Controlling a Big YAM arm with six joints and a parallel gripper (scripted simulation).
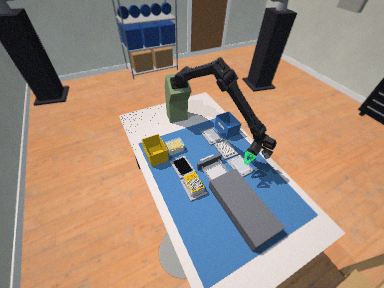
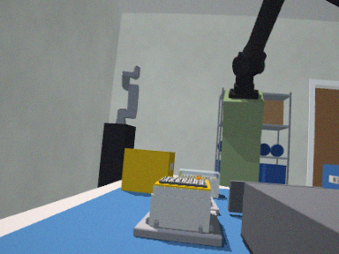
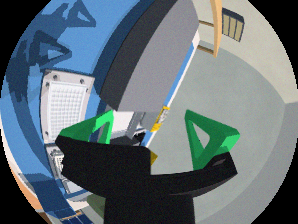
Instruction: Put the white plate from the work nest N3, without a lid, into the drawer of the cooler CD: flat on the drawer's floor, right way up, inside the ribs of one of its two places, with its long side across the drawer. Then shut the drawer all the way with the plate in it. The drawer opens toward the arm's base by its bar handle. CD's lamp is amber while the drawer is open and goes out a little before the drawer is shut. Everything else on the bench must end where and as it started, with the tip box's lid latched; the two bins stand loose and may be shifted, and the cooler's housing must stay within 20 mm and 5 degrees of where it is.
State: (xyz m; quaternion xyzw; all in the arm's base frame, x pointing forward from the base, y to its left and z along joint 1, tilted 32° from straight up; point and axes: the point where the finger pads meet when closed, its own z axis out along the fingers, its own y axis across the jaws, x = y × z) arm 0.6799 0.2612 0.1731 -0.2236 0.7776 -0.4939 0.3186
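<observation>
The grey cooler CD (image 1: 246, 208) lies along the blue mat; it also shows in the wrist view (image 3: 149, 50) and at the right in the exterior view (image 2: 287, 218). Its drawer (image 1: 215, 169) stands pulled out toward the arm's base, with the bar handle (image 1: 209, 161) in front. A white plate (image 1: 241, 165) lies flat in a work nest right of the drawer; the wrist view shows its dotted top (image 3: 63, 106). My gripper (image 1: 248, 159) hovers high above the table, open and empty, its green fingertips apart. I cannot make out the cooler's lamp.
Two more nests with plates (image 1: 226, 149) (image 1: 212, 135) run back toward a blue bin (image 1: 227, 123). A yellow bin (image 1: 155, 149), a black holder (image 1: 181, 165) and a yellow-topped tip box (image 1: 194, 184) (image 2: 183, 200) stand left of the drawer. The green arm base (image 1: 177, 98) is at the back.
</observation>
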